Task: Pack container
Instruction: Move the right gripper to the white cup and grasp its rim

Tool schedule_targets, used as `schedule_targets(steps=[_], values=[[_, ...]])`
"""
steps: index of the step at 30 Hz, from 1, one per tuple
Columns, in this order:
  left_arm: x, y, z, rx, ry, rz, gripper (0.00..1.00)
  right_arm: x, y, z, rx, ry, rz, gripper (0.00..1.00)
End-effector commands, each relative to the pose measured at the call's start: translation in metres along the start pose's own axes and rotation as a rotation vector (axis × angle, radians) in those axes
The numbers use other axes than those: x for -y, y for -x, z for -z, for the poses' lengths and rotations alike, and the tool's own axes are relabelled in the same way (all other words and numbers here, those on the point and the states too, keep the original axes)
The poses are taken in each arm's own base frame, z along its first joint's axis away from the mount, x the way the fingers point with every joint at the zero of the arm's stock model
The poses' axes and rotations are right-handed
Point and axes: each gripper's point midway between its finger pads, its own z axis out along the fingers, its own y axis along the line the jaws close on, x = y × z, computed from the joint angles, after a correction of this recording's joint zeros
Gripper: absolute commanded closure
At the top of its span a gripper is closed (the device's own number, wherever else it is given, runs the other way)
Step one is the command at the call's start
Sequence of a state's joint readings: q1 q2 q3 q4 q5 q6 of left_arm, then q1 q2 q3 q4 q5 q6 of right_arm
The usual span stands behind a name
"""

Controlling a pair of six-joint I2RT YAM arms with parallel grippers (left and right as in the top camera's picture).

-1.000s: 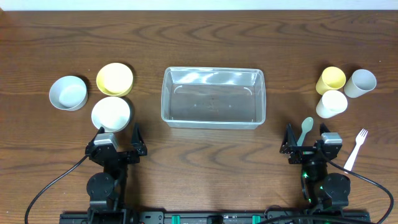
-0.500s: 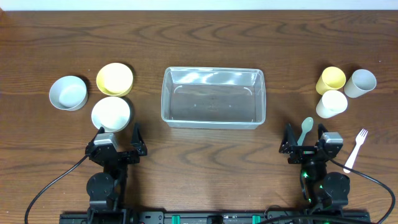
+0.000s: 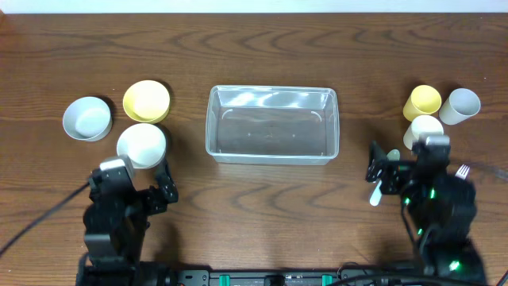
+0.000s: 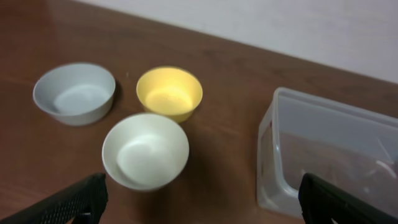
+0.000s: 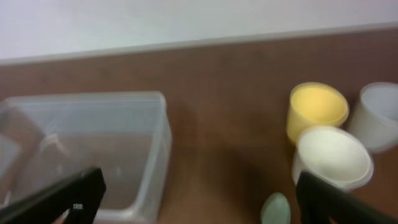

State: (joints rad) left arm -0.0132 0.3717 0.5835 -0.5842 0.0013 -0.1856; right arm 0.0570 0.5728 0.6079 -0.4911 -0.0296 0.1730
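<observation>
The clear rectangular container [image 3: 271, 149] stands empty at the table's middle; it also shows in the left wrist view [image 4: 271, 163] and the right wrist view [image 5: 163, 134]. My left gripper [image 3: 148, 181] [image 4: 202, 211] is open and empty, just in front of a white bowl [image 3: 141, 144] [image 4: 145, 150]. My right gripper [image 3: 401, 171] [image 5: 199, 210] is open and empty, over a pale green spoon [image 3: 392, 156] [image 5: 275, 210], right of the container's front corner. Neither gripper touches anything.
A yellow bowl [image 3: 146, 100] [image 4: 169, 93] and a pale grey bowl [image 3: 87, 117] [image 4: 74, 92] sit at the left. A yellow cup [image 3: 421, 102] [image 5: 317, 109], a white cup [image 3: 425, 125] [image 5: 333, 158] and a grey cup [image 3: 459, 105] [image 5: 380, 116] stand at the right. A white fork [image 3: 463, 169] is mostly hidden by my right arm.
Both arms have lifted from their rest pose. My right arm now covers part of the spoon and most of the fork.
</observation>
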Motion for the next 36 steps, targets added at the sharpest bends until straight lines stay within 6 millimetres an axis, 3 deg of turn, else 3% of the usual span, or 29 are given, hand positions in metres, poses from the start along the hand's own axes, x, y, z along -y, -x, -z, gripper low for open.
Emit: schedule_targets(steps=[1,9,13,16,20,29,36], values=[[0.008,0.010,0.001,-0.080,-0.010,0.030,0.02,0.010,0.026,-0.005,-0.120,-0.079,0.010,0.01],[0.016,0.005,-0.004,-0.299,-0.005,0.031,0.02,0.041,0.043,-0.017,-0.597,-0.222,-0.103,0.01],[0.021,0.005,-0.005,-0.316,-0.027,0.034,0.02,0.043,0.054,-0.033,-0.668,-0.208,-0.046,0.01],[0.021,0.005,-0.005,-0.316,-0.027,0.034,0.02,0.061,0.053,-0.048,-0.671,-0.307,-0.084,0.05],[0.020,0.005,-0.005,-0.316,-0.027,0.034,0.02,0.085,0.037,-0.066,-0.730,-0.431,-0.118,0.11],[0.020,0.004,-0.005,-0.316,-0.026,0.033,0.02,0.102,-0.018,-0.117,-0.918,-0.454,-0.121,0.13],[0.020,0.004,-0.005,-0.316,-0.026,0.033,0.02,0.111,-0.045,-0.140,-0.989,-0.464,-0.124,0.13]])
